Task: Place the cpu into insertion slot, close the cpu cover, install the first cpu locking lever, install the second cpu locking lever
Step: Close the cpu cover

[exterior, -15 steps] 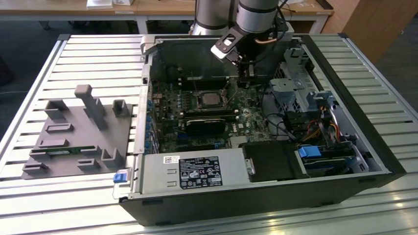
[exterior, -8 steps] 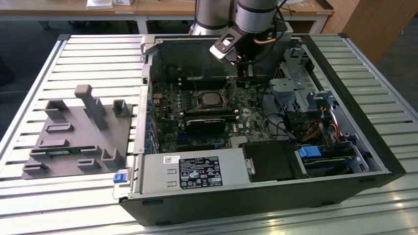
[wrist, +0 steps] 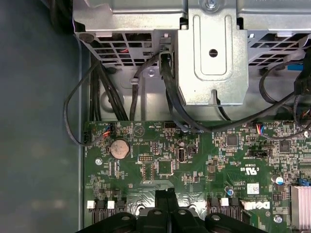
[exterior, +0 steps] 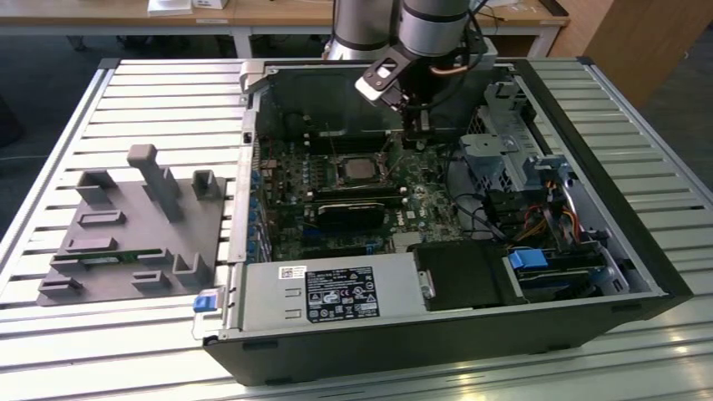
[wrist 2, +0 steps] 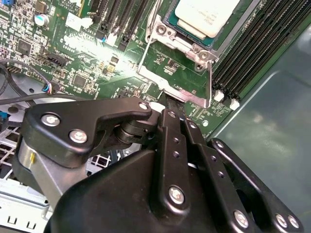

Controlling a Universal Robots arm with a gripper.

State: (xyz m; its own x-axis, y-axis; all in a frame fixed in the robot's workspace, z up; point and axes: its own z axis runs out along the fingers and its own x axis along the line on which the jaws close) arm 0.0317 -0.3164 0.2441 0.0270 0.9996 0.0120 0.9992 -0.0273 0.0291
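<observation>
The cpu (exterior: 359,170), a pale silver square chip, lies in the insertion slot (exterior: 337,159) on the green board inside the open computer case. In the second wrist view the cpu (wrist 2: 206,17) sits flat in the dark socket frame (wrist 2: 187,35). The cpu cover (wrist 2: 177,90), a silvery plate, stands swung open beside the socket. My gripper (wrist 2: 167,103) is shut, its tips against the cover's free edge. In the exterior view the gripper (exterior: 417,127) hangs just to the right of the socket. The first wrist view shows its fingers (wrist: 160,196) pressed together over the board.
Long black memory slots (wrist 2: 252,48) run beside the socket. A metal drive cage (exterior: 513,159) and black cables (wrist: 97,107) crowd the exterior view's right. The power supply (exterior: 334,292) sits at the case front. A grey fixture block (exterior: 134,225) lies on the slatted table.
</observation>
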